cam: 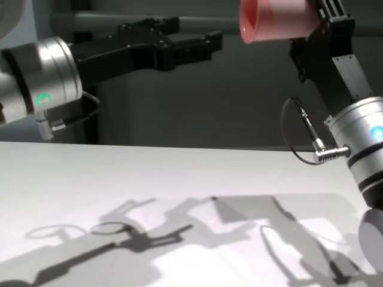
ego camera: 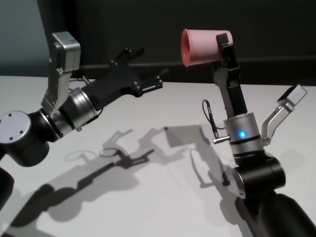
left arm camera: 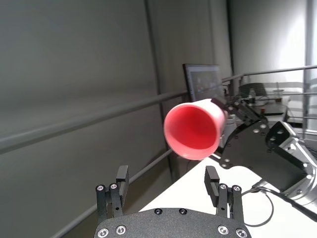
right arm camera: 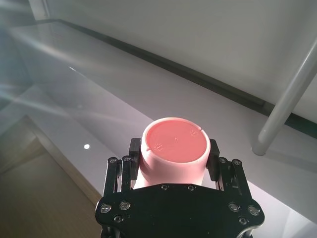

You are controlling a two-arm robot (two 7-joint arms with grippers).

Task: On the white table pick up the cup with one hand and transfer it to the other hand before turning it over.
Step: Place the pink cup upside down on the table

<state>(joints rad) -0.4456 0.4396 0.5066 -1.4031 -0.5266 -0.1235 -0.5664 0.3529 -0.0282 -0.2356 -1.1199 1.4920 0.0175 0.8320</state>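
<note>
So the right gripper (ego camera: 226, 42) has its black prongs clamped on the cup (ego camera: 200, 46), a smooth salmon-pink tapered tumbler, lying sideways high above the matte white table (ego camera: 148, 103), rim facing left. The left gripper (ego camera: 147, 66) is spread wide and empty, just left of it.

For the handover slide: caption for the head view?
Right gripper holds the cup sideways in the air; open left gripper faces its rim.

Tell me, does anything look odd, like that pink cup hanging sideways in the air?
Nothing looks damaged or spilled. The cup lies on its side above the white table only because the right gripper is clamped on its base end, the rim facing the open, empty left gripper nearby.
</note>
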